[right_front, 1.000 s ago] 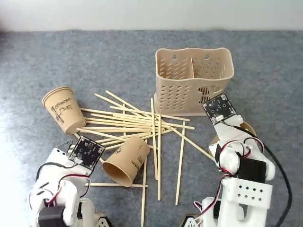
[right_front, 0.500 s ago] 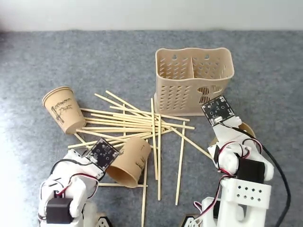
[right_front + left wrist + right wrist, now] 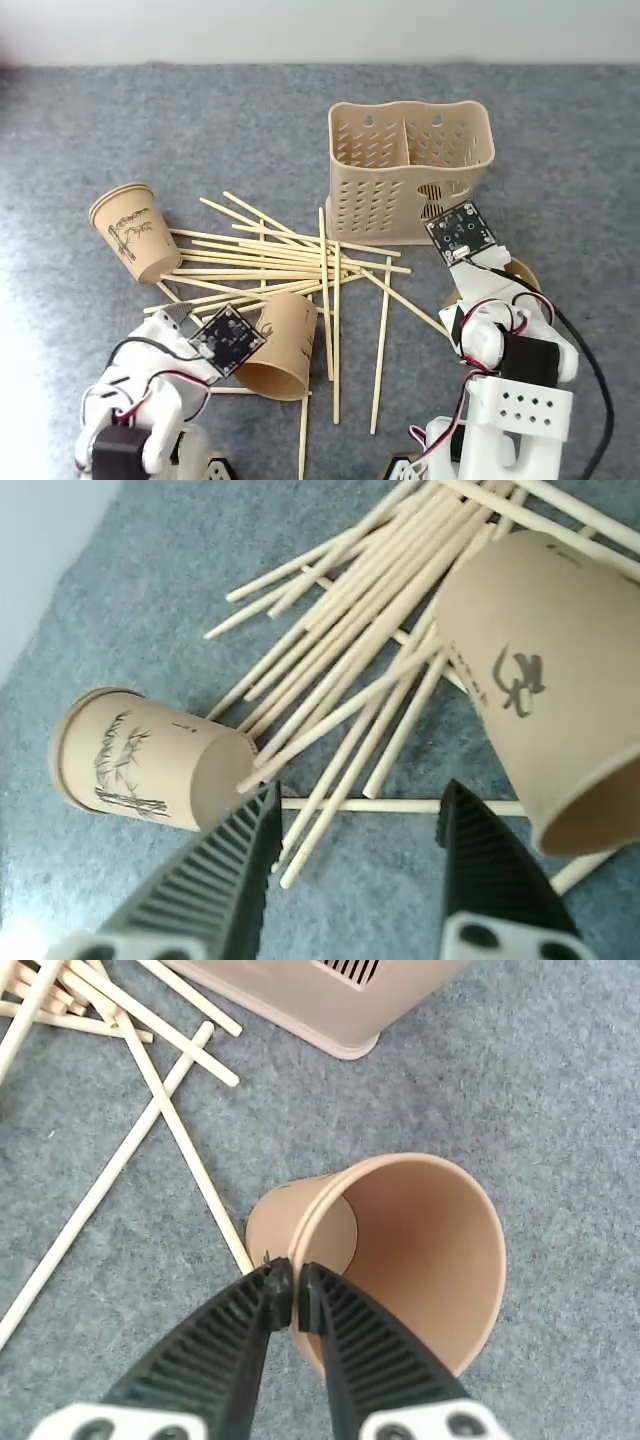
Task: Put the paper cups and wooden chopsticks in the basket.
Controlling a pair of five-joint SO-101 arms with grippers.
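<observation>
Surface: a grey, carpet-like surface (image 3: 200, 130) carries everything.
Basket: a beige perforated plastic basket (image 3: 410, 170) stands upright on the far side of the surface. It has two compartments side by side.
Chopsticks: plain wooden chopsticks (image 3: 290, 262) lie loose in a criss-cross heap between the basket and the left arm. A few single sticks point towards the arms. All are on the surface, outside the basket.
Bamboo cup: a tan paper cup with a dark bamboo print (image 3: 135, 232) lies on its side at the left edge of the heap. Its mouth faces away from the sticks, and stick ends meet its base.
Middle cup: a second tan paper cup with a dark print (image 3: 283, 340) lies on its side over the near edge of the heap. Its mouth faces the arms, and it is just beside the left arm's wrist.
Third cup: a third tan paper cup (image 3: 410, 1250) stands upright near the basket's near right corner, under the right arm.
Left gripper: the left gripper (image 3: 360, 790) is spread wide and holds nothing. It hangs over the chopsticks between the bamboo cup and the middle cup.
Right gripper: the right gripper (image 3: 293, 1272) is pinched narrow on the third cup's rim, one finger outside the wall and one inside.
</observation>
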